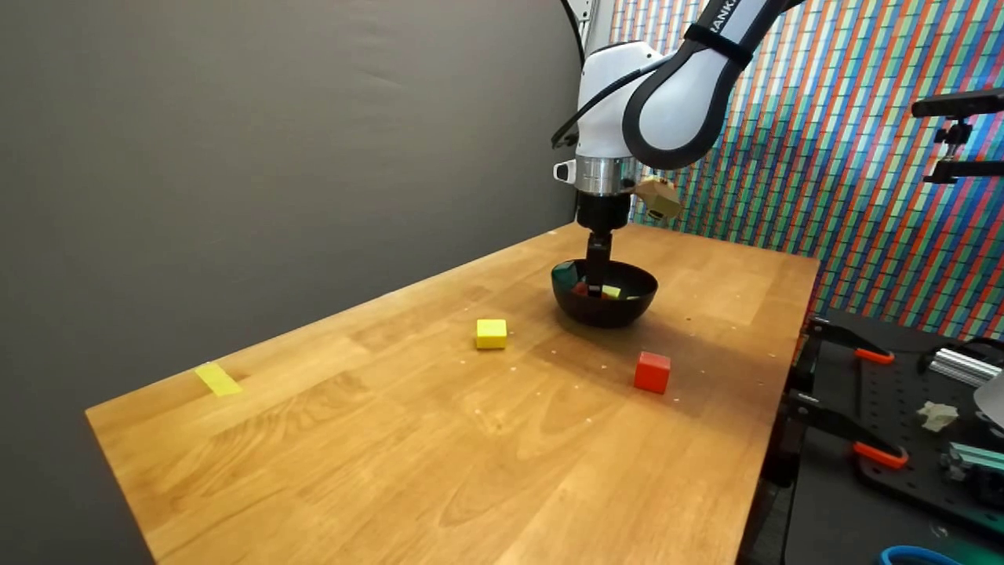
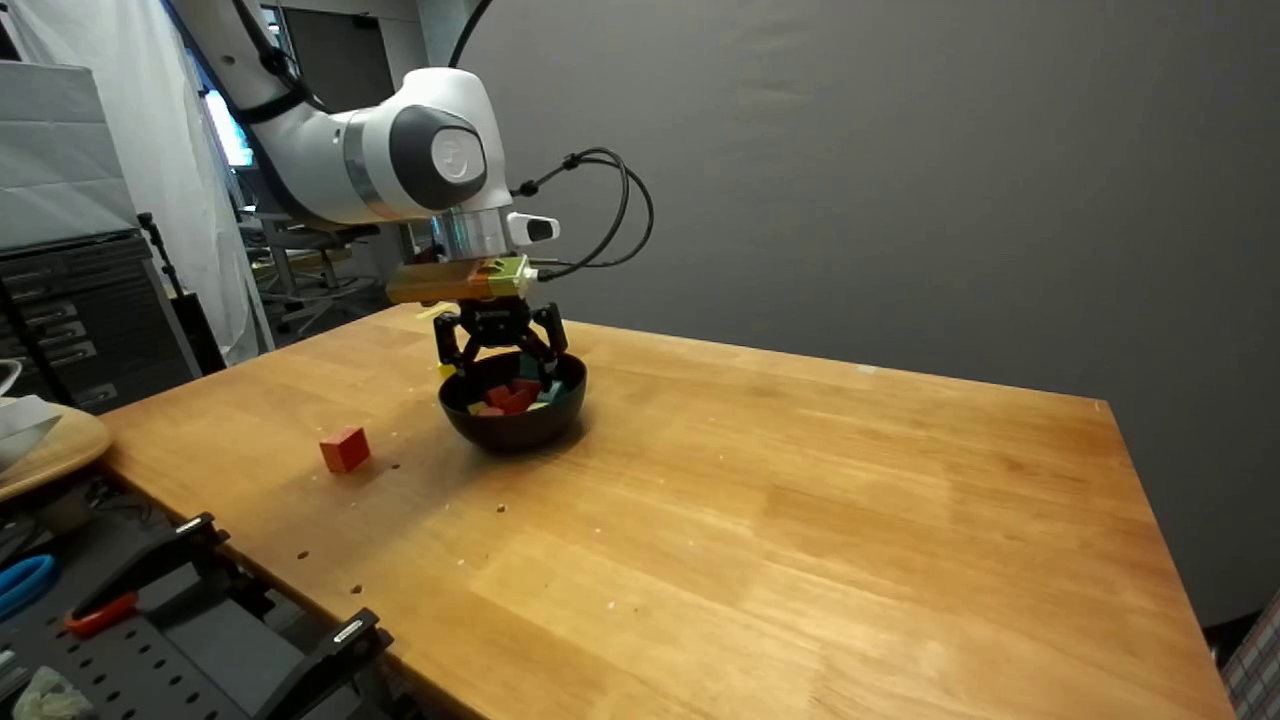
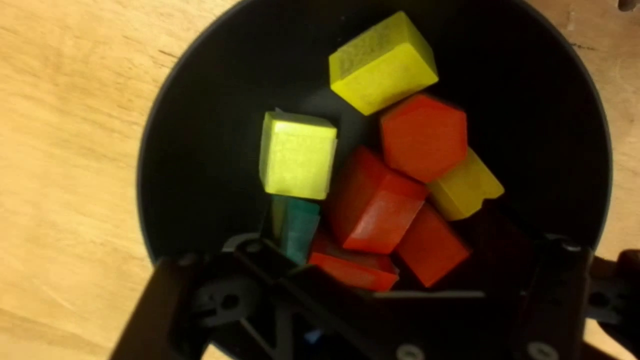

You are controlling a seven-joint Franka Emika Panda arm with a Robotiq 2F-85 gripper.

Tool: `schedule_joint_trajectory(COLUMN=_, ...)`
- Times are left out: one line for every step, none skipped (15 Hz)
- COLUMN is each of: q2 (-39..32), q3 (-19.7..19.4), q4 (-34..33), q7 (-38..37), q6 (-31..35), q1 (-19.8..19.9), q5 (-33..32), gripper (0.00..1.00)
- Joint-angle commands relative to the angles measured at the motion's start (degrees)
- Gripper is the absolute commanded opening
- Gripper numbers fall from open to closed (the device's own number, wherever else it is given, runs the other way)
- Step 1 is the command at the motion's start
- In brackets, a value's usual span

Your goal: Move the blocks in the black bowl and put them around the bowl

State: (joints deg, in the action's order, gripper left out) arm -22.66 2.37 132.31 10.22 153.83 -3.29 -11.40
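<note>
Well apart: bowl [image 1: 600, 315], yellow strip [image 1: 218, 379].

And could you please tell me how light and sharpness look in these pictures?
Wrist view: the gripper is dark and soft-edged, while light catches the pale yellow block brightly. Both exterior views: a soft shadow falls on the table near the black bowl.

Free tabletop [image 2: 850, 520] around the black bowl [image 2: 520, 432], a red block [image 1: 652, 373] and yellow block [image 1: 491, 335] in the way
</note>
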Motion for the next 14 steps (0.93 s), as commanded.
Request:
schedule_joint_trajectory(q2=-2.6, q3=1.5, q4=-2.3, q7=-1.4, q6=0.5, q1=0.2, q5=3.0, gripper=0.90)
schedule_joint_trajectory(q2=-3.2, q3=1.6, q4=-2.7, q7=-1.7, q6=0.8, q1=0.2, q5=3.5, gripper=0.86)
schedule_joint_trajectory(q2=-3.9, q3=1.7, q4=-3.2, q7=-2.0, q6=0.9, q1=0.4, q5=4.1, gripper=0.73)
schedule_joint_trajectory(q2=-4.3, q3=1.9, q4=-3.6, q7=-2.2, q6=0.9, q1=0.6, q5=4.8, gripper=0.72)
schedule_joint_trajectory(q2=-4.9, q3=1.8, q4=-3.9, q7=-2.5, q6=1.1, q1=0.7, q5=5.3, gripper=0.69)
schedule_joint_trajectory(q2=-5.4, q3=1.7, q4=-4.1, q7=-2.9, q6=1.3, q1=0.8, q5=5.9, gripper=0.62)
schedule_joint_trajectory(q2=-5.4, q3=1.7, q4=-4.2, q7=-3.2, q6=1.4, q1=0.9, q5=6.5, gripper=0.57)
schedule_joint_trajectory(q2=-5.2, q3=1.5, q4=-3.8, q7=-3.6, q6=1.5, q1=0.9, q5=7.0, gripper=0.61)
schedule_joint_trajectory(q2=-5.2, q3=1.7, q4=-3.4, q7=-3.8, q6=1.7, q1=1.1, q5=7.7, gripper=0.58)
schedule_joint_trajectory(q2=-5.2, q3=1.4, q4=-3.0, q7=-4.5, q6=2.0, q1=0.9, q5=7.8, gripper=0.61)
schedule_joint_trajectory(q2=-5.2, q3=1.3, q4=-2.6, q7=-5.0, q6=2.1, q1=0.9, q5=8.0, gripper=0.60)
schedule_joint_trajectory(q2=-5.1, q3=1.1, q4=-2.3, q7=-5.7, q6=2.3, q1=0.8, q5=8.1, gripper=0.56)
schedule_joint_trajectory(q2=-5.0, q3=1.1, q4=-2.0, q7=-6.2, q6=2.6, q1=0.7, q5=8.3, gripper=0.53)
schedule_joint_trajectory(q2=-4.6, q3=1.0, q4=-1.8, q7=-6.7, q6=2.7, q1=0.7, q5=8.4, gripper=0.48)
